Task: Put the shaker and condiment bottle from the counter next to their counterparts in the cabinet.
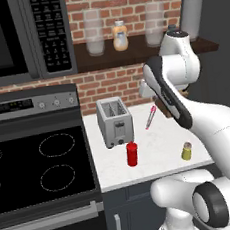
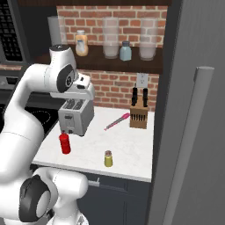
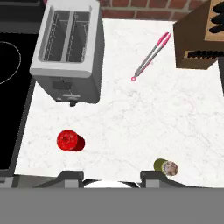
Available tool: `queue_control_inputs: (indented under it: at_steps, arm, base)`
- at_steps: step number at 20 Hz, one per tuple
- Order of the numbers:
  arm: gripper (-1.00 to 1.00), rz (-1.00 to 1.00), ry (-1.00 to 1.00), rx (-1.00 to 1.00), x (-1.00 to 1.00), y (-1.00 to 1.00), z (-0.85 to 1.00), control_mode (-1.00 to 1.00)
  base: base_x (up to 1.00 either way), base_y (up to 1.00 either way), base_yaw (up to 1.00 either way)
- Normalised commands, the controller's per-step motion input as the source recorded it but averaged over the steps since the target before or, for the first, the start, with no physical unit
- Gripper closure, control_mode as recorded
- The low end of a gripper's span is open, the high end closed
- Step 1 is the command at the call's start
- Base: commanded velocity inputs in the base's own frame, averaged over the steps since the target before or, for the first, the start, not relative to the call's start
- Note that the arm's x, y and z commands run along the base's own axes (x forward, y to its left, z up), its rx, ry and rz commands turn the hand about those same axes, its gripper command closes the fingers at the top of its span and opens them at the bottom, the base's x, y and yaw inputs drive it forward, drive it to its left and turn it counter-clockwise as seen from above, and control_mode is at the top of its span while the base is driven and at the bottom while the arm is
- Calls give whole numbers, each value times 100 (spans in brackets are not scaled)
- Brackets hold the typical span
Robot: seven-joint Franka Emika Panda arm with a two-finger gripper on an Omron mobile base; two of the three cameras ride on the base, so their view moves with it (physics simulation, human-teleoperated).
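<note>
Gripper (image 3: 111, 175) poised high over the white marble counter (image 3: 144, 122), looking straight down; jaws spread wide, nothing between them. Small yellow-green cylindrical shaker with grey-brown cap (image 3: 165, 166) upright at 5 o'clock in the hand view, near the counter's front edge. Bright red cylindrical condiment bottle (image 3: 69, 140) upright at 8 o'clock, just in front of the silver two-slot toaster (image 3: 70, 52). Pink-handled tongs (image 3: 151, 57) lie at 1 o'clock beside the wooden knife block (image 3: 199, 39). On the dark brown wooden shelf (image 2: 132, 63): pale blue shaker with grey top (image 2: 125, 51), peach-orange bottle with white cap (image 2: 81, 43), well apart.

End effector (image 3: 112, 177) open, empty, raised.
</note>
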Motion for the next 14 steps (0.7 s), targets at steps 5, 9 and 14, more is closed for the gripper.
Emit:
queue_control_inputs:
  at_steps: [5,9,14]
  arm:
    - [-100,0,1,-9,-2,3,-27,-100]
    - [-100,2,10,-13,-13,1,-62,-100]
    - [-100,10,1,-4,-39,0,-48,-100]
  base:
    - [0,0,0]
    - [0,0,0]
    - [0,0,0]
